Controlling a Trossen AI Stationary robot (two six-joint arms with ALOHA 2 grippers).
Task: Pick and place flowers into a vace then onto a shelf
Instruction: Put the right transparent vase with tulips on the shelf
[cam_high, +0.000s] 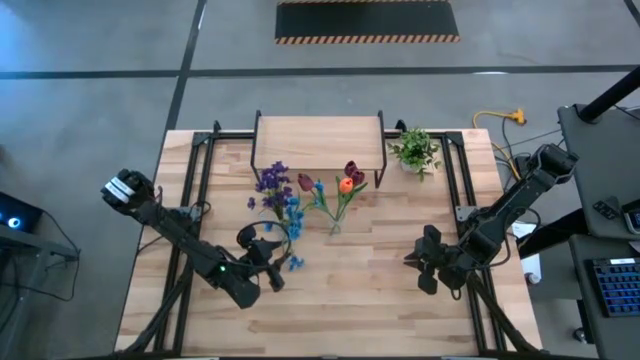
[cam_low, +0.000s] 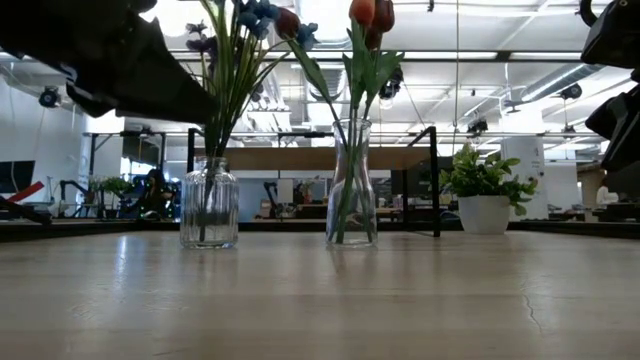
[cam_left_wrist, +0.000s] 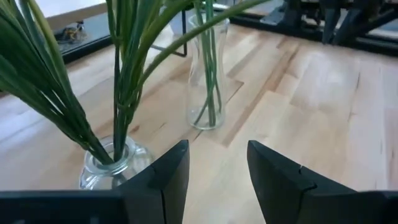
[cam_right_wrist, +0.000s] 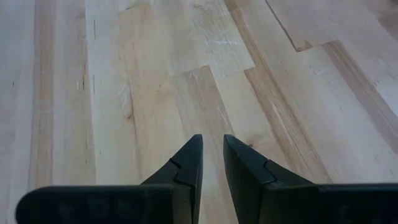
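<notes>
**Flowers in, vases still on the table**

The flowers (cam_high: 300, 195) stand in two glass vases on the table (cam_high: 370, 290), in front of the shelf (cam_high: 318, 140). The squat jar (cam_low: 209, 204) holds the purple and blue blooms; the tall vase (cam_low: 352, 184) holds the red tulips and the orange bud. No loose stem shows on the boards, so the filling step looks done and the shelf step is the one in hand.

The left gripper (cam_left_wrist: 216, 180) hangs just beside the squat jar, on the side away from the shelf, fingers apart with bare wood between them and nothing held. The jar's neck sits off to one side of the gap, not inside it. Whether a finger touches the glass is hard to tell from the overhead view.

The next move calls for lining the gap up with the jar, closing on the glass, then lifting it level onto the shelf top.

The right gripper (cam_right_wrist: 211, 168) waits well apart over bare table, fingers nearly together, empty.
</notes>
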